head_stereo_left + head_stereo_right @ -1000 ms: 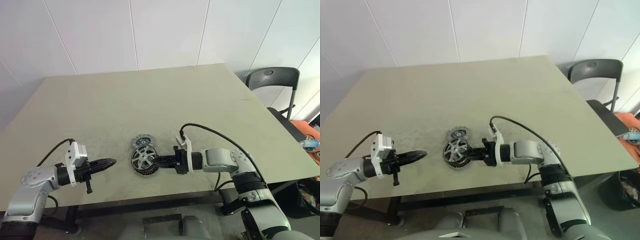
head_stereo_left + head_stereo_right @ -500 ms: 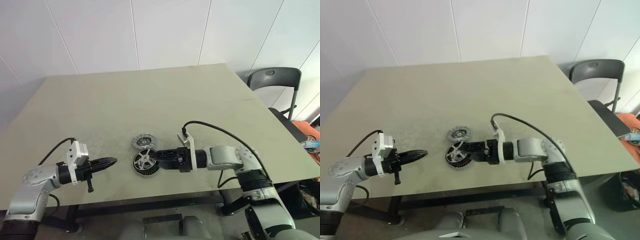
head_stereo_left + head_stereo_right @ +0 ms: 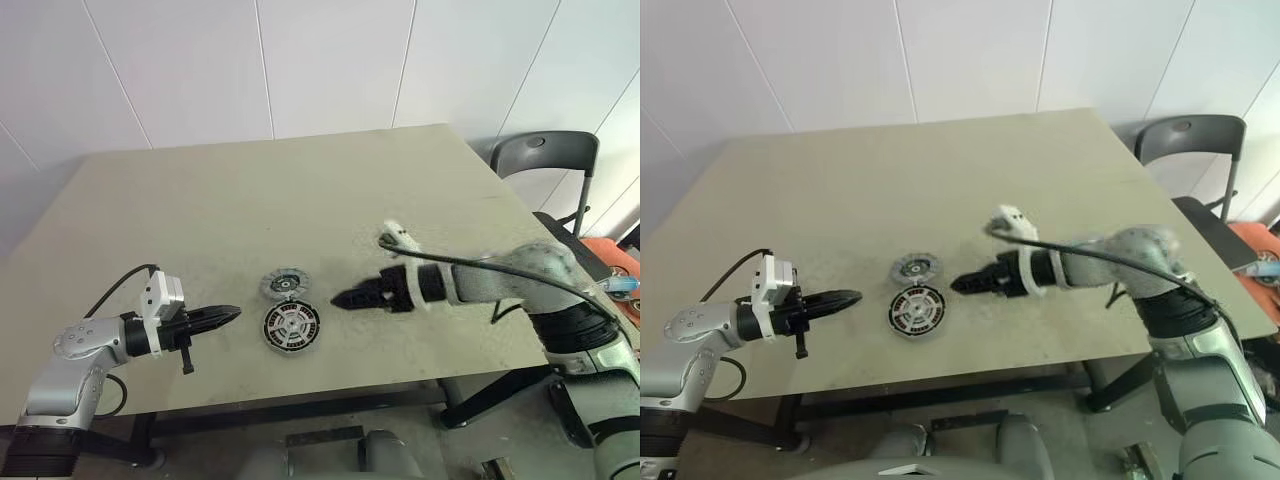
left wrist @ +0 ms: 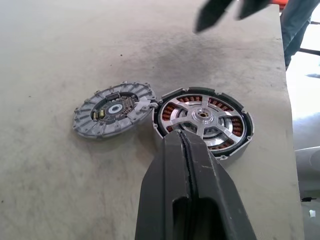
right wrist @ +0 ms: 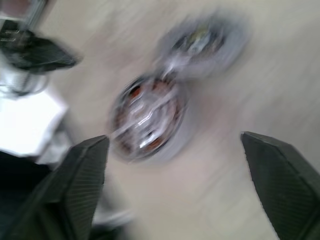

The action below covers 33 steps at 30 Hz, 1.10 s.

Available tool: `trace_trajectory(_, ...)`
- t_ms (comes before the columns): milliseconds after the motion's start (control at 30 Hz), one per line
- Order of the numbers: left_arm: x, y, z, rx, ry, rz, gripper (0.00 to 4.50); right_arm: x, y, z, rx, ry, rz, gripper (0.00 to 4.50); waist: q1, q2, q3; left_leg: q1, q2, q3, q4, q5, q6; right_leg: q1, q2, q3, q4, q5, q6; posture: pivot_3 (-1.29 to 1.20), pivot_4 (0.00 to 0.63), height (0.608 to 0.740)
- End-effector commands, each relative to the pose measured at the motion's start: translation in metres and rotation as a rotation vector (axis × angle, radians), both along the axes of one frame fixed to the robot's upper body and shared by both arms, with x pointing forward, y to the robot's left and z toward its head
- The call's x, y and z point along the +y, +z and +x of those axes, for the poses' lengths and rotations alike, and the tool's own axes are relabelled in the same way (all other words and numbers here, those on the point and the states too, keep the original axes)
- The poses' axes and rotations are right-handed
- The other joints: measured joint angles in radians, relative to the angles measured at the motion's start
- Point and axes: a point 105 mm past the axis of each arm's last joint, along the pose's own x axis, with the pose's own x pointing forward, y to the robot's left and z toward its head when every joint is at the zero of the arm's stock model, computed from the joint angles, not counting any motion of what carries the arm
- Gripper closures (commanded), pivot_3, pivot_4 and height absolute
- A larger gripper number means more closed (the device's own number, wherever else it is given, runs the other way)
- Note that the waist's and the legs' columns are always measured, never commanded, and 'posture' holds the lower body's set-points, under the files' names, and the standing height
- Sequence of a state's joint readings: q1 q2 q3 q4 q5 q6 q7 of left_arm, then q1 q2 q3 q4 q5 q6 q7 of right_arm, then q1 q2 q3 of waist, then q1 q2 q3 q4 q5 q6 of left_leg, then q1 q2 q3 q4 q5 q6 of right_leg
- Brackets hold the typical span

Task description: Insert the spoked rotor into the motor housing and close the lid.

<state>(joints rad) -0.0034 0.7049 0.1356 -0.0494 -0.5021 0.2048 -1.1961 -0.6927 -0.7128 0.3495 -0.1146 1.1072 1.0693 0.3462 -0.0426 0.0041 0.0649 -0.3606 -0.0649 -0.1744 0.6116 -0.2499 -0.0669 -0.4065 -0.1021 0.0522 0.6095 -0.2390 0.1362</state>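
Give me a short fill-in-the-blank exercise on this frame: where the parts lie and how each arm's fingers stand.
1. The spoked rotor sits inside the motor ______.
2. The lid lies flat on the ______, beside the housing.
3. The left gripper's fingers are ______.
4. The right gripper's fingers are spread ______ and hold nothing.

Missing words: housing; table; shut; open

The spoked rotor is showing silvery-white spokes inside a black ring, copper-coloured windings of the motor housing glinting between them. Just beside the housing, the lid is showing ribbed grey metal around a dark centre.
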Motion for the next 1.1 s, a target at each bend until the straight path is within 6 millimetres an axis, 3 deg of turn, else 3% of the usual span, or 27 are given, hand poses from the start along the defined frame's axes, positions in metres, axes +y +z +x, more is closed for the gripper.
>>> trace_trajectory(33, -0.001, 0.005, 0.0, -0.024, 0.0, -0.001, 4.5, 0.023, 0.013, -0.005, -0.364, 0.259, -0.002, 1.32, 0.002, 0.0, 0.0, -0.001, 0.0, 0.0, 0.0, 0.0, -0.001, 0.0, 0.0, 0.0, -0.001, 0.0, 0.0, 0.0, 0.0, 0.74)
trace_trajectory(333, -0.002, 0.001, -0.007, -0.017, 0.027, -0.001, 4.5, 0.066, 0.01, -0.007, -0.426, 0.548, 0.092, 4.36, 0.0, -0.001, 0.001, 0.002, 0.002, 0.0, 0.0, -0.001, -0.001, 0.0, 0.002, 0.0, 0.003, 0.001, -0.001, 0.0, 0.0, 0.74)
trace_trajectory(533, -0.002, 0.0, -0.008, -0.016, 0.039, -0.003, 4.5, 0.078, -0.013, -0.005, -0.35, 0.579, 0.093, 4.44, 0.002, -0.001, 0.001, 0.003, 0.004, -0.001, 0.0, -0.001, -0.001, 0.001, 0.004, 0.0, 0.004, 0.001, -0.002, 0.0, 0.0, 0.74)
trace_trajectory(667, -0.002, -0.001, -0.008, -0.017, 0.043, -0.005, 4.5, 0.071, -0.045, -0.008, -0.276, 0.601, 0.023, 4.44, 0.003, -0.001, 0.001, 0.003, 0.004, -0.001, 0.0, -0.001, -0.001, 0.001, 0.004, 0.0, 0.004, 0.002, -0.002, 0.0, 0.0, 0.74)
trace_trajectory(900, -0.001, -0.004, -0.01, -0.013, 0.05, -0.01, 4.5, 0.064, -0.08, -0.01, -0.21, 0.638, -0.089, 4.44, -0.002, 0.0, 0.0, 0.006, 0.005, 0.0, 0.0, -0.001, -0.001, 0.002, 0.005, 0.0, 0.005, 0.002, -0.002, 0.0, 0.0, 0.74)
trace_trajectory(1000, -0.001, -0.004, -0.009, -0.012, 0.051, -0.01, 4.5, 0.065, -0.082, -0.008, -0.208, 0.646, -0.108, 4.44, -0.002, 0.0, 0.0, 0.007, 0.005, 0.0, 0.0, -0.001, -0.001, 0.002, 0.005, 0.0, 0.007, 0.002, -0.003, 0.0, 0.0, 0.74)
trace_trajectory(1100, 0.0, -0.004, -0.008, -0.014, 0.054, -0.01, 4.5, 0.07, -0.064, -0.006, -0.269, 0.667, -0.062, 4.44, -0.001, 0.0, 0.0, 0.008, 0.006, 0.0, 0.001, -0.001, -0.002, 0.003, 0.006, 0.0, 0.007, 0.002, -0.003, 0.0, 0.0, 0.74)
